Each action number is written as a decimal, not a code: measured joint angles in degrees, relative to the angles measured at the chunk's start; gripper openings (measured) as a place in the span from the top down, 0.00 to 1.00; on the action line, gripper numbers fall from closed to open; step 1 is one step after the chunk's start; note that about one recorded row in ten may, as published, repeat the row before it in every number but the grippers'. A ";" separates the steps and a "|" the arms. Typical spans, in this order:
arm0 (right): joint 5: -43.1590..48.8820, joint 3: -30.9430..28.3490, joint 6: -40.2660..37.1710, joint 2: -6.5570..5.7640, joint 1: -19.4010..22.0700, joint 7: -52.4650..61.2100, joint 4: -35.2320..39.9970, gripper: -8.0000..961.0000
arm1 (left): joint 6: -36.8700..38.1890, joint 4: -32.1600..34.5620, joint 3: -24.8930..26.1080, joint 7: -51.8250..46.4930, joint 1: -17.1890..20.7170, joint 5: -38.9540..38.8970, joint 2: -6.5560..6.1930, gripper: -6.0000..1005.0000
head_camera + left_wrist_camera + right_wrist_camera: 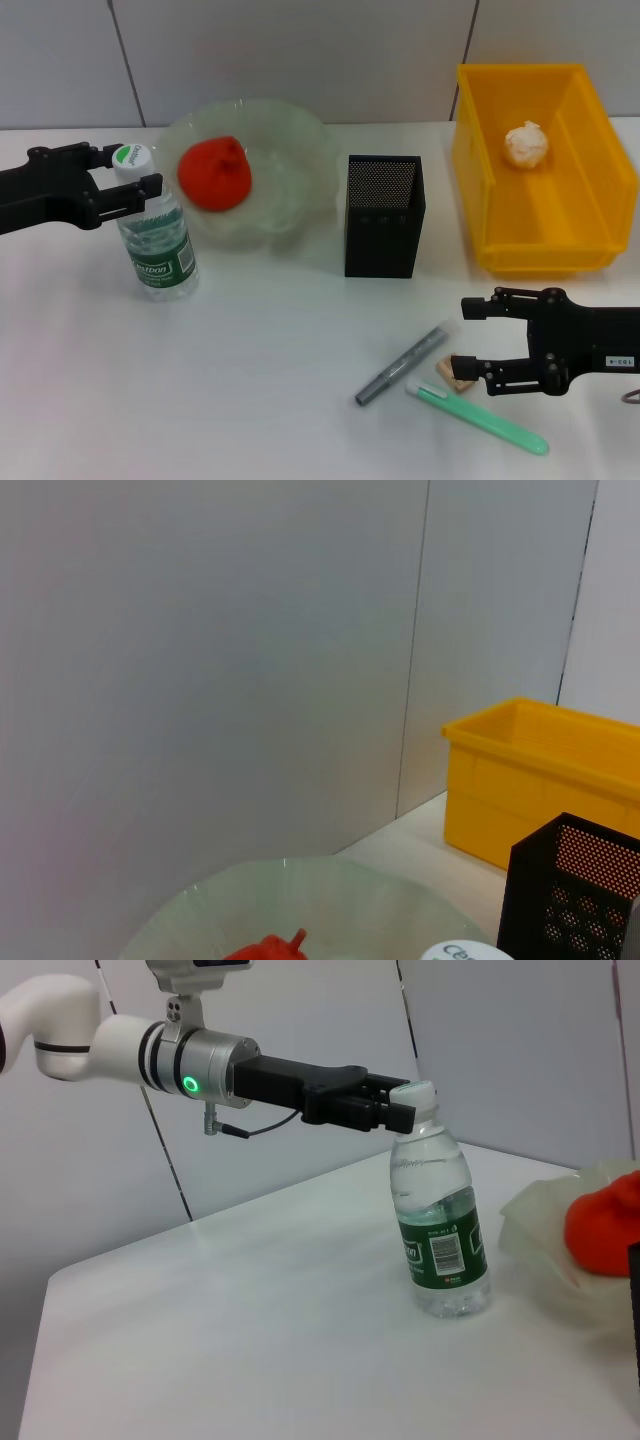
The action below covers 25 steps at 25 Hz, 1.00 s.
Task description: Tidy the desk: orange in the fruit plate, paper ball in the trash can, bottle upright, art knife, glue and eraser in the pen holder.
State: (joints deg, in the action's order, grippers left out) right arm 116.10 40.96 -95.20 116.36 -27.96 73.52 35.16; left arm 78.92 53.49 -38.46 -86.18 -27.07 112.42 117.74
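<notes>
Left gripper (pixel 128 183) gripping white cap of clear green-labelled bottle (pixel 155 240), bottle standing upright directly below fingers. Right gripper (pixel 474 343) spreading open above tiny tan eraser (pixel 453 371), sitting on table. Risk: abrupt left release tipping bottle; eraser slipping sideways

A white surface (pixel 270 360) is carrying everything. The bottle (pixel 152 228) is standing upright at nine o'clock, with the fruit plate (pixel 290 150) sitting just beside it at eleven. The pen holder (pixel 384 215) is standing near the centre, and the trash can (pixel 560 230) is sitting at two o'clock. At five o'clock the art knife (pixel 402 364), the eraser (pixel 452 371) and the glue (pixel 482 408) are lying close together.
</notes>
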 joint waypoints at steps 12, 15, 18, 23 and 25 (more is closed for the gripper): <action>0.00 0.00 0.02 0.19 0.01 -0.08 0.05 0.15 | 3.10 -0.11 2.23 -1.31 0.34 -5.80 -0.62 0.20; 0.00 -0.23 0.04 0.21 -0.27 0.10 0.09 0.15 | 9.86 -0.58 4.07 -3.70 0.46 -13.03 -2.35 0.20; 0.00 -0.66 0.05 0.05 -0.64 0.56 -0.09 0.15 | 16.53 -1.14 4.05 -5.46 0.46 -16.39 -3.72 0.20; 0.00 -0.74 -0.10 -0.02 -1.35 1.47 0.15 0.15 | 30.68 -9.08 -1.56 -1.79 0.45 -17.43 -3.98 0.21; 0.00 -0.71 -0.49 -0.13 -1.93 2.12 0.20 0.15 | 30.55 -13.33 -6.59 2.75 0.90 -17.11 -3.44 0.21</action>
State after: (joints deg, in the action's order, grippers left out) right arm 116.10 40.24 -95.69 116.23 -29.89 75.64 35.36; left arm 109.47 40.17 -45.05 -83.43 -26.17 95.31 114.30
